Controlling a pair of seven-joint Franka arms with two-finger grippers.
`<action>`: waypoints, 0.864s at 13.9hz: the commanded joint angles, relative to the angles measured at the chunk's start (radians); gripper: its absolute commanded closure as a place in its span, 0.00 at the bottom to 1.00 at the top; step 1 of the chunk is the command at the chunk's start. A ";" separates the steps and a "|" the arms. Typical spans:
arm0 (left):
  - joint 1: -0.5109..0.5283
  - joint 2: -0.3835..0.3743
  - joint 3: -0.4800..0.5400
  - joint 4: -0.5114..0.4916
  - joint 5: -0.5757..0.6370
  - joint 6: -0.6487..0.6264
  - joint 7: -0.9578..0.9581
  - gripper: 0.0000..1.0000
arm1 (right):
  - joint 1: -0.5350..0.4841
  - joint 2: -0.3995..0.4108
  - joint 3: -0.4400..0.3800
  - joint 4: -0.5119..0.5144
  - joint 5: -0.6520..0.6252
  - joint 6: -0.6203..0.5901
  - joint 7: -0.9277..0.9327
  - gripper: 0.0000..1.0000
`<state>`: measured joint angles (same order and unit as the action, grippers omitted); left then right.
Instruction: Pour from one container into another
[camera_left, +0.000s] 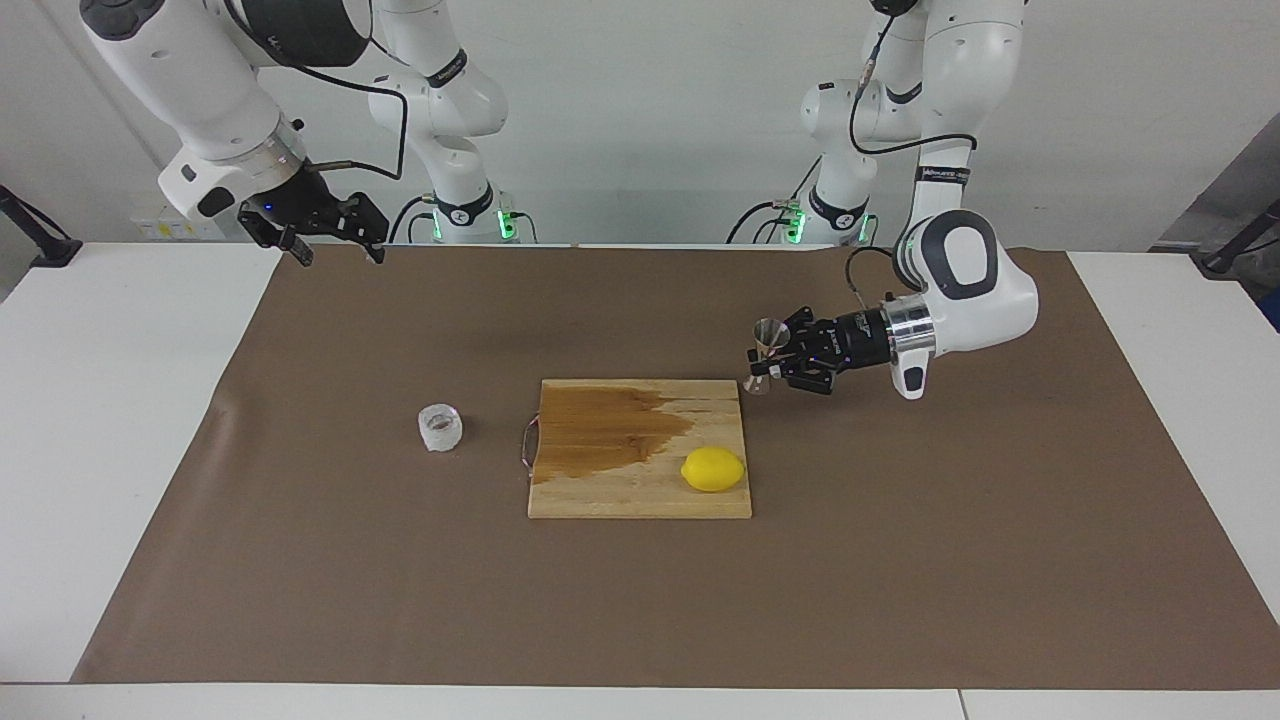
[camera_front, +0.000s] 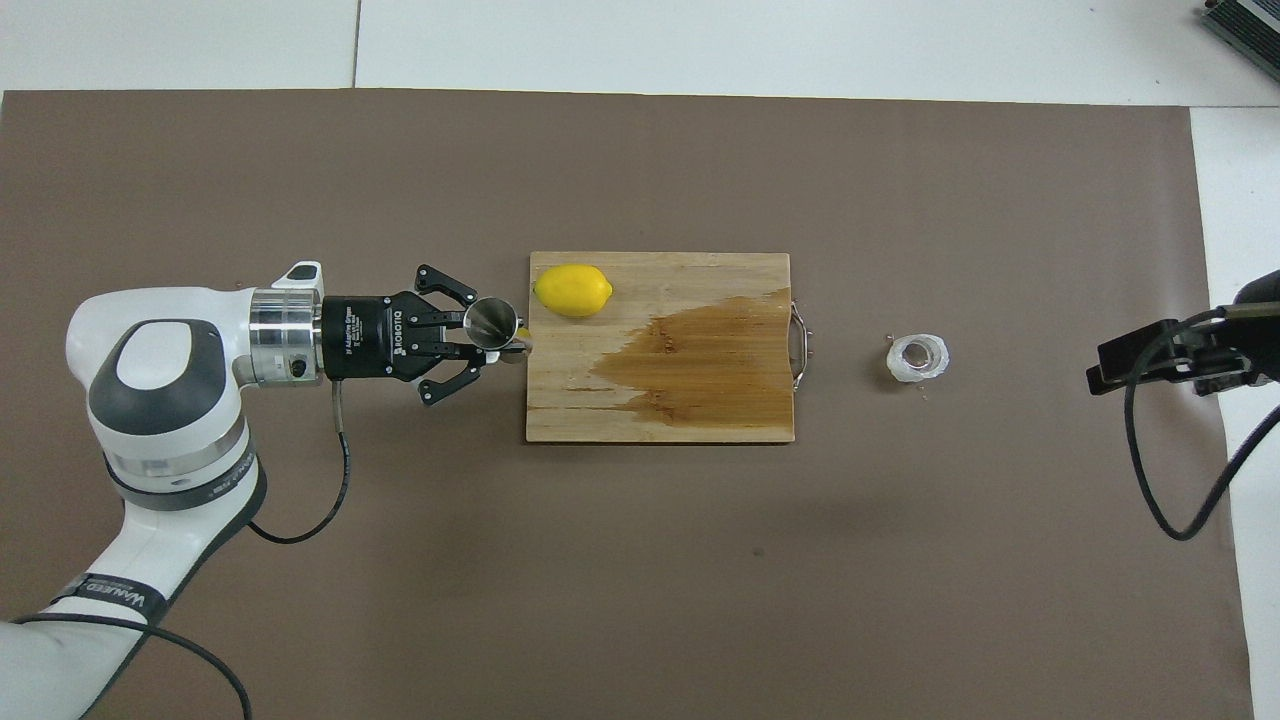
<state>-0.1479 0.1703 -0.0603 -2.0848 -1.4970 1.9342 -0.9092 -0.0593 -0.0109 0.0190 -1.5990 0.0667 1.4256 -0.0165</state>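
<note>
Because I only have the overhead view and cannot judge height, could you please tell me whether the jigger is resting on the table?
Observer: No, the left gripper holds the jigger upright in the air, by the cutting board's edge.
Operator: Thank you. How high is the right gripper?
Observer: The right gripper hangs high over the right arm's end of the mat, fingers open, holding nothing.

The table carries brown paper, board, glass cup.
</note>
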 joint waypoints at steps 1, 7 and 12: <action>-0.097 -0.009 0.014 -0.028 -0.139 0.093 -0.019 1.00 | -0.011 0.005 0.007 0.016 -0.005 -0.019 -0.014 0.00; -0.268 0.130 0.014 0.071 -0.365 0.304 -0.013 1.00 | -0.013 0.005 0.007 0.016 -0.005 -0.019 -0.014 0.00; -0.328 0.175 0.014 0.095 -0.486 0.391 0.004 1.00 | -0.011 0.005 0.007 0.016 -0.005 -0.019 -0.014 0.00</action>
<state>-0.4578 0.3291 -0.0606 -2.0097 -1.9266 2.2937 -0.9123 -0.0593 -0.0109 0.0190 -1.5990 0.0667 1.4256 -0.0165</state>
